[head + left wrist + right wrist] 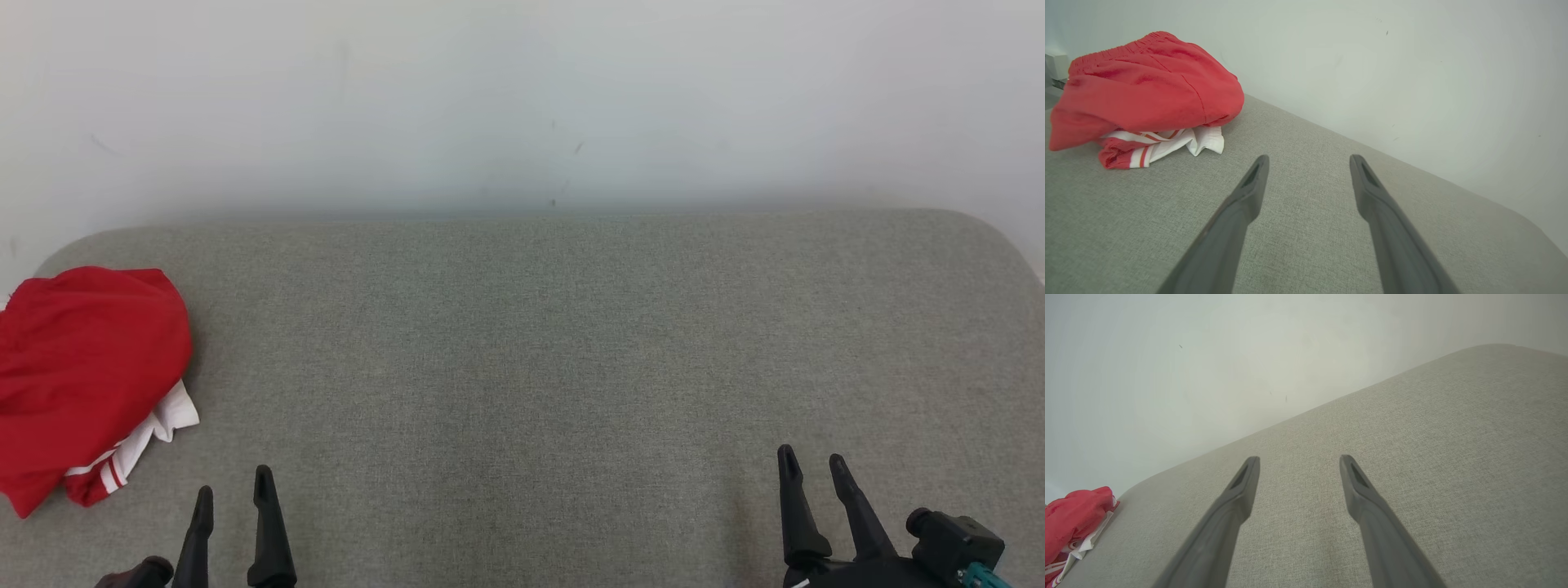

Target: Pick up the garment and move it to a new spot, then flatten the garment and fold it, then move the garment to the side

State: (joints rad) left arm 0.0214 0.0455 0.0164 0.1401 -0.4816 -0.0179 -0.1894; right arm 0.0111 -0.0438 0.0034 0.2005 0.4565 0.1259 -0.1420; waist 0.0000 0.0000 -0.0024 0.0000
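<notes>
I am viewing the garment (82,359) lying bunched at the left end of the desk (522,367); left gripper (233,482) and right gripper (812,454) are gaping wide, empty.

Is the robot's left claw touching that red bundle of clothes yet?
Apart. The left wrist view shows a strip of bare grey surface between the fingertips of the open left gripper and the red garment, which lies crumpled off to one side.

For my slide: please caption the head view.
Crumpled red garment on grey surface; left hand and right hand open.

No readable text, labels, brands, numbers or signs anywhere.
</notes>
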